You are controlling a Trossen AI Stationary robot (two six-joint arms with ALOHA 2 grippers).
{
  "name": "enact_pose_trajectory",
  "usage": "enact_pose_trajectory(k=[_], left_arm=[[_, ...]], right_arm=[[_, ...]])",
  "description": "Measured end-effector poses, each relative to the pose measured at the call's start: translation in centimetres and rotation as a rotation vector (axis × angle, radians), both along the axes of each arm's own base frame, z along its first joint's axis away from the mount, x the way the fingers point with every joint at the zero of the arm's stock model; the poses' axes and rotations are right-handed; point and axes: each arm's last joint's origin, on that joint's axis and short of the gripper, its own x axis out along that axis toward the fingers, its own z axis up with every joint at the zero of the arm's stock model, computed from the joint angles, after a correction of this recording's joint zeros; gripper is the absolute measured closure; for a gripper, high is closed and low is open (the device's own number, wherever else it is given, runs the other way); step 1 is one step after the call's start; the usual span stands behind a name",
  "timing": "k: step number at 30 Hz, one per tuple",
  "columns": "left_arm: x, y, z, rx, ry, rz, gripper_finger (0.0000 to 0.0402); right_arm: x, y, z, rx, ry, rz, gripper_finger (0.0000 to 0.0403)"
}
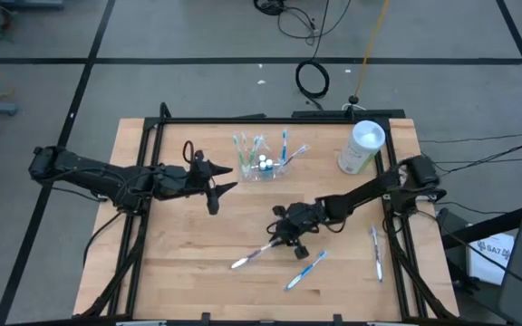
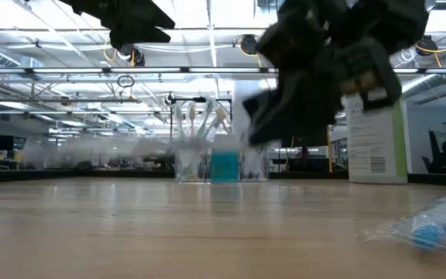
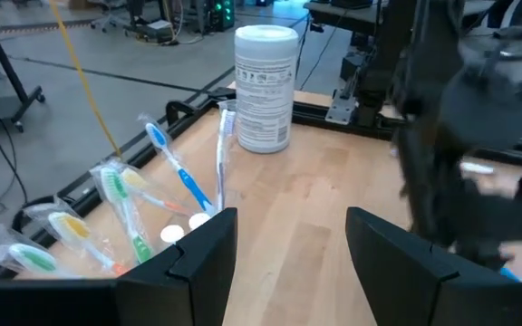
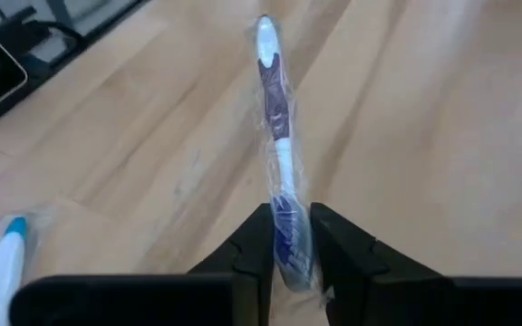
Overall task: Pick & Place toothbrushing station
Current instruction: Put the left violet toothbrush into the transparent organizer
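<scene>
At table centre: right gripper (image 4: 290, 244) is clamped on a wrapped toothbrush (image 4: 279, 172), at its head end.
Handling: judged light, stiff and slender; the clear wrapper looks slippery, so a mid-handle hold should limit swing.
Appearance: blue-and-white brush, handle pointing away from the fingers.
Cup (image 1: 263, 167): small, clear, near the table's far edge, holding several brushes.
Loose brushes: one (image 1: 304, 270) near the front edge, one (image 1: 376, 251) at the right.
Left gripper (image 1: 217, 186): fingers half open, empty, beside the cup.
</scene>
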Motion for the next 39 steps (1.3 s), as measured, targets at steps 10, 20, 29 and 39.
enact_pose_trajectory(k=[10,20,29,39], left_arm=[[-0.1,0.3,0.0,0.134,0.035,0.063,0.0188],[-0.1,1.1,0.1,0.16,0.043,0.147,0.0188],[-0.1,1.9,0.1,0.155,0.044,0.185,0.0188],[-0.1,2.7,0.1,0.154,0.047,0.218,0.0188]], right_arm=[[-4.6,-2.0,9.7,-0.372,0.069,-0.11,0.0349],[-5.8,-6.5,18.5,-0.821,0.28,-0.104,0.0349],[-6.9,-12.0,21.7,-1.101,0.386,-0.046,0.0354],[-7.2,-15.5,21.2,-1.209,0.453,-0.003,0.0356]])
